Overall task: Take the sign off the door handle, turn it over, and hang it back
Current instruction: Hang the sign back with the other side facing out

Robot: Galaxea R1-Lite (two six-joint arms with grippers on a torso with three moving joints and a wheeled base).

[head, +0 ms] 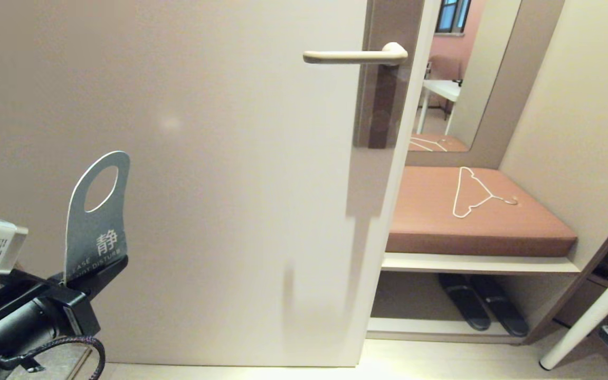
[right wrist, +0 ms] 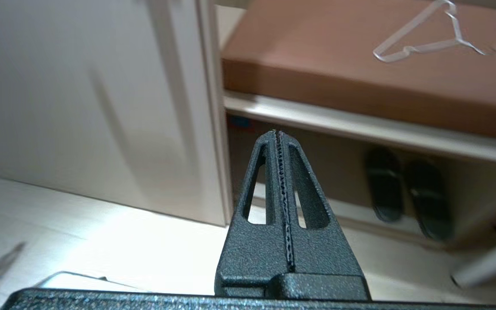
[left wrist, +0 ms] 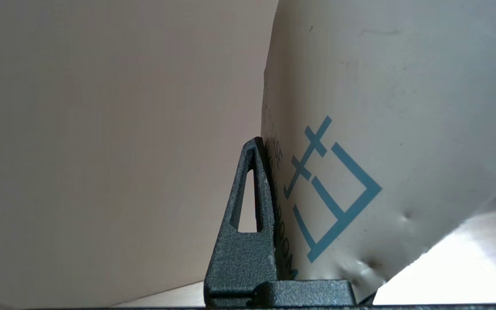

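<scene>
The left claw [head: 95,277] is clamped on the lower end of the sign [head: 95,221], holding it upright at lower left, blue side outward, well apart from the bare door handle [head: 354,55]. The right claw [right wrist: 280,137] is fully closed, empty, well above the floor.

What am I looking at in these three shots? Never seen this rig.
A two-armed robot facing a beige door. The wide shot is from its head camera; the other two sit on its wrists, behind the fingers. The left gripper is shut on the lower end of the flat blue-grey card sign with an oval hole, blue side to the head camera, white side to the left wrist camera. The slim beige lever door handle is bare. The right gripper is shut and empty, well above the floor. A white wire hanger lies on the brown bench cushion.
</scene>
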